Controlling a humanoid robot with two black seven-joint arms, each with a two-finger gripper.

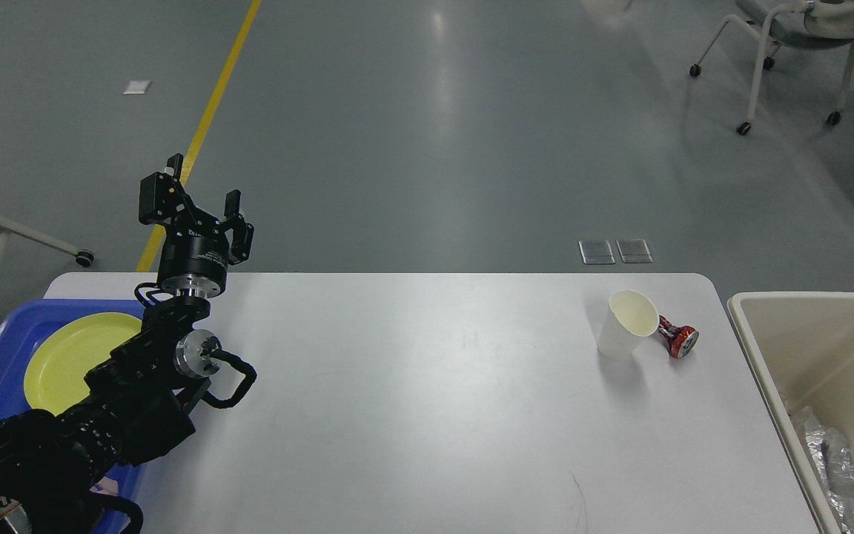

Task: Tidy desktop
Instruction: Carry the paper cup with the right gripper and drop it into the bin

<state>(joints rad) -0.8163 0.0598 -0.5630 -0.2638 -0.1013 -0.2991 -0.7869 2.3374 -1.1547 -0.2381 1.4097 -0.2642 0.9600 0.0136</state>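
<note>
- Left claw (201, 210) raised over the desk's (412, 400) far left corner, fingers spread, holding nothing.
- Right claw out of view.
- Paper cup (626, 326) and crushed can (677, 337) close together, near far right corner, beside bin (768, 356); right arm probably closer.

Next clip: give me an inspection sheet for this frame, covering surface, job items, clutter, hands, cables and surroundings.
Surface: white desktop, mostly bare.
Job's things: paper cup standing far right; crushed red can lying beside it.
Clutter: yellow plate in blue tray, left; beige bin, right, holding foil wrapping.
Hands: left hand raised, open, empty; right not in view.
Cables: black loop at left wrist.
Surroundings: grey floor, yellow line, wheeled chairs.
</note>
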